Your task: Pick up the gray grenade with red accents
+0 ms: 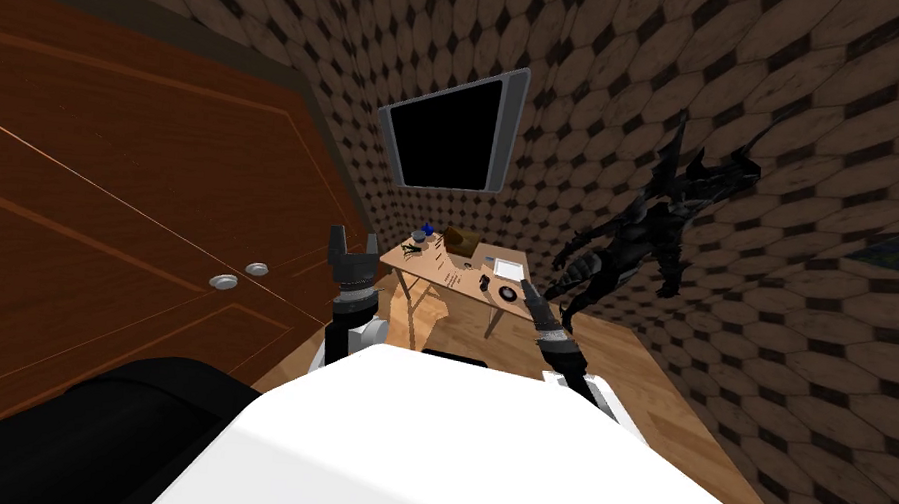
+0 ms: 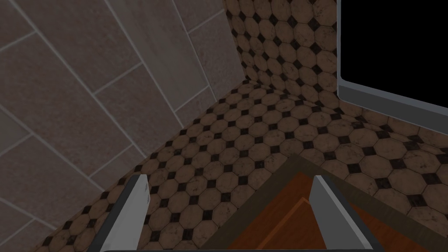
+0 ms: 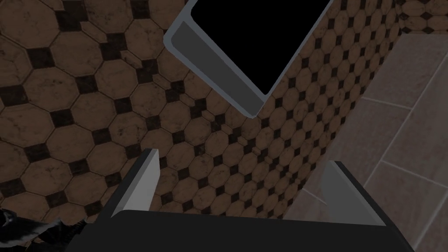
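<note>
The left arm (image 1: 353, 309) stands upright, nearer than the light wooden folding-leg surface (image 1: 456, 270) and off its left end, and the left jaws point straight up, released and wide apart with nothing between them. The right arm (image 1: 560, 349) reaches forward at a slant toward the near right corner of the surface, stopping short of it. The right jaws are likewise spread and empty. There is one surface, and on it lie well over six small things, among them a small blue thing (image 1: 427, 229) at its far left, a dark tangled thing (image 1: 408, 249) just nearer than that, a brown box (image 1: 457, 242) at the far middle, a flat white tray (image 1: 508, 269) at the right end, a dark round disc (image 1: 507, 293) at the near right edge, and a small dark piece (image 1: 485, 282) beside the disc. The gray grenade with red accents would be among these on the surface, well apart from both jaws, but they are too small to tell which it is or to make out its red marks. Above the surface hangs one grey-framed black screen (image 1: 455, 134), to its right stands one black spiky creature figure (image 1: 652, 230), and to its left two round silver knobs (image 1: 240, 276) sit on reddish-brown wooden doors (image 1: 91, 196).
</note>
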{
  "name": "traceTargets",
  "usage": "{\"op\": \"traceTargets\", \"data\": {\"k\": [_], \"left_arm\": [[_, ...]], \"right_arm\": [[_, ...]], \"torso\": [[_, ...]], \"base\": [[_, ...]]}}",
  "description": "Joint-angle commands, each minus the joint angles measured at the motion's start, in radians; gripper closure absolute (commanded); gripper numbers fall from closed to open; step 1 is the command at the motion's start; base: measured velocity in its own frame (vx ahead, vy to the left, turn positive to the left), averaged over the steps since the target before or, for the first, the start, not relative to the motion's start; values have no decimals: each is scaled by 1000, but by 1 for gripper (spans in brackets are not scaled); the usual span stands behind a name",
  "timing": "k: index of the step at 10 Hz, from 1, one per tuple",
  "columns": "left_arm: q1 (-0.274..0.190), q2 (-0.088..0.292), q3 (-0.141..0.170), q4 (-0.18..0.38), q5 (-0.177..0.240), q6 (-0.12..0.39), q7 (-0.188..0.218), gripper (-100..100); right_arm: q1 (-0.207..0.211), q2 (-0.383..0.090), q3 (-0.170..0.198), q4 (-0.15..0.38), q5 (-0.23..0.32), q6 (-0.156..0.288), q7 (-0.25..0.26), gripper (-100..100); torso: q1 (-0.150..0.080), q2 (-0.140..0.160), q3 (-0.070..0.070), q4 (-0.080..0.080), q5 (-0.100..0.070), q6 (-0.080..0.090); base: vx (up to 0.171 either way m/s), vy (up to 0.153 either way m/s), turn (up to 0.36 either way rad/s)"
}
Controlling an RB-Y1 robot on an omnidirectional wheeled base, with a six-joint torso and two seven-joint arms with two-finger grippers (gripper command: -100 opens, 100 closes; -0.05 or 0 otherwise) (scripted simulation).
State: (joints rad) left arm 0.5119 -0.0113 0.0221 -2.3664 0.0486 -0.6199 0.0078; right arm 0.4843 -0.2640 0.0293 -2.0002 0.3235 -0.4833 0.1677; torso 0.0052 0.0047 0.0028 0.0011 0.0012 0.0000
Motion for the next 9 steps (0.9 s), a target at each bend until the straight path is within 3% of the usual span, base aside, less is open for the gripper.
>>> {"op": "traceTargets", "data": {"k": [1, 9], "left_arm": [[0, 0, 0, 0, 0, 0, 0, 0], [0, 0, 0, 0, 0, 0, 0, 0]], "right_arm": [[-14, -11, -3, 50, 16, 3, 13, -100], [-40, -95, -10, 249, 124, 24, 102, -100]], "torso": [[0, 0, 0, 0, 0, 0], [-1, -4, -2, -1, 0, 0]], "base": [[-59, 56, -22], [-23, 49, -1]]}}
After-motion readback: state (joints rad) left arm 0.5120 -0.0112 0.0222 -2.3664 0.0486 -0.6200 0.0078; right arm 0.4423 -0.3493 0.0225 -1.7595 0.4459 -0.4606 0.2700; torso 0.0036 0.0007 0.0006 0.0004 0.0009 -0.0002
